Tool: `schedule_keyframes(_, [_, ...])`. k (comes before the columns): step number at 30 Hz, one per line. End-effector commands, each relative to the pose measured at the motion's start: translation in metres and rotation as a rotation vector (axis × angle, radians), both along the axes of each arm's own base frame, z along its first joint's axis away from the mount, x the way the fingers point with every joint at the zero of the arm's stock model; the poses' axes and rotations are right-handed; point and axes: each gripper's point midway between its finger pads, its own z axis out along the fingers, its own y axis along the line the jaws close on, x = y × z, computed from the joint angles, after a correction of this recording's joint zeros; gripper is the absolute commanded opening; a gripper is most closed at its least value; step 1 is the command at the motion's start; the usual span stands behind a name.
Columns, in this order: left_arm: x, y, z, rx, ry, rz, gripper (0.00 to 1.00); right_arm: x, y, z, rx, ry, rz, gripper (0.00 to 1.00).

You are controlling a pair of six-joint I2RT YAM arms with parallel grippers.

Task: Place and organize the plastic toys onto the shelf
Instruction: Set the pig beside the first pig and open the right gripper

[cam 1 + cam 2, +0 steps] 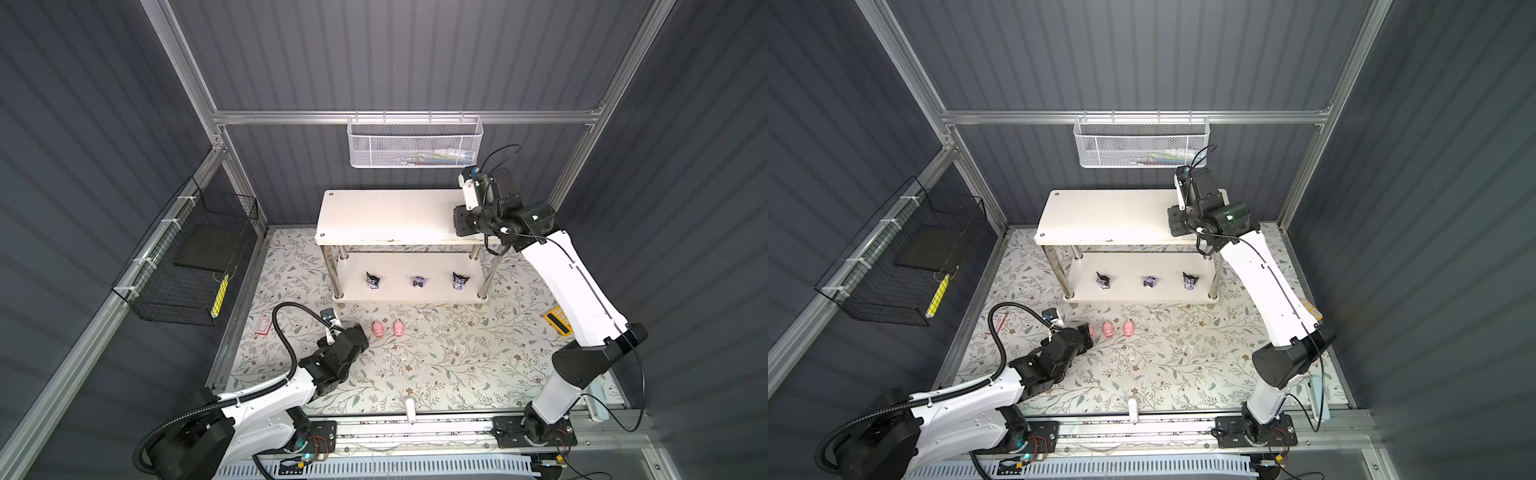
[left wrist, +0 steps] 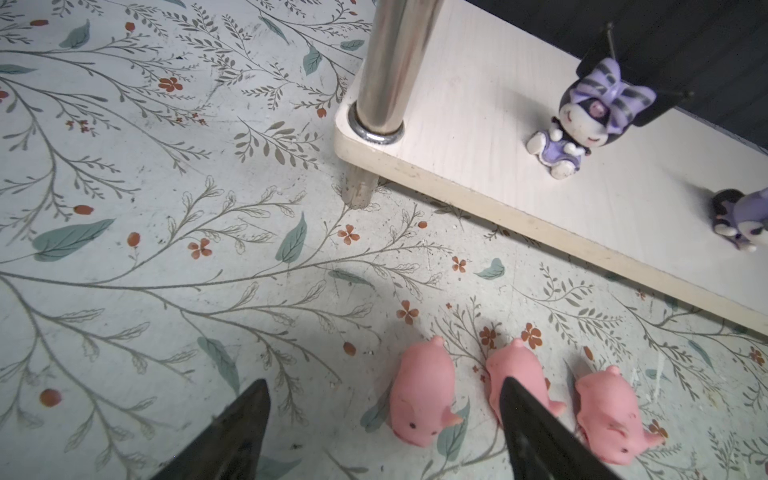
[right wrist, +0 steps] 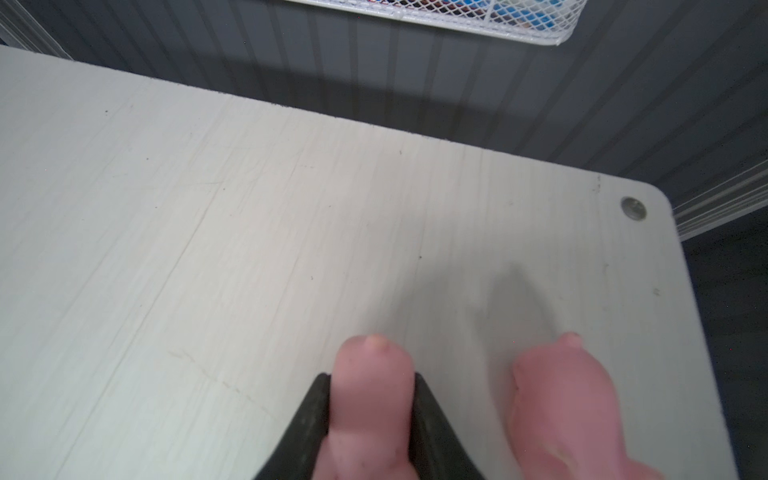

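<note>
The right gripper [image 3: 372, 399] pinches a pig [image 3: 370, 361] over the shelf [image 3: 249, 228] top, beside a second pig [image 3: 561, 399], seemingly to line them up. The left gripper [image 2: 383, 384], spread, hovers over three pigs [image 2: 419, 399] on the bench [image 2: 124, 291].

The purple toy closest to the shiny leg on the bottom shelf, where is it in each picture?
Both top views: the purple toy at the row's left end, on the bottom board of the shelf.
Left wrist: purple toy upper right, on that board.
Right wrist: not in it.
Landmark in those three views: the shiny leg beside it.
</note>
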Motion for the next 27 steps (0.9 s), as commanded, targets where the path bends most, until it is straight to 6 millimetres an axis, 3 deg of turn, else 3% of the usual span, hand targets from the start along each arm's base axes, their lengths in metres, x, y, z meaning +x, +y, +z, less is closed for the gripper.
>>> schedule_keyframes(1, [0.001,0.002,-0.002,0.004,0.003,0.003,0.87,0.008,-0.001,0.001,0.008,-0.008,-0.010,0.32])
schedule_keyframes(14, [0.000,0.004,-0.005,0.005,0.009,0.006,0.87,0.019,0.002,-0.007,0.010,0.014,-0.009,0.36])
schedule_keyframes(27, [0.000,0.007,-0.006,0.003,0.010,0.013,0.87,0.009,0.001,0.012,0.049,-0.018,0.005,0.51])
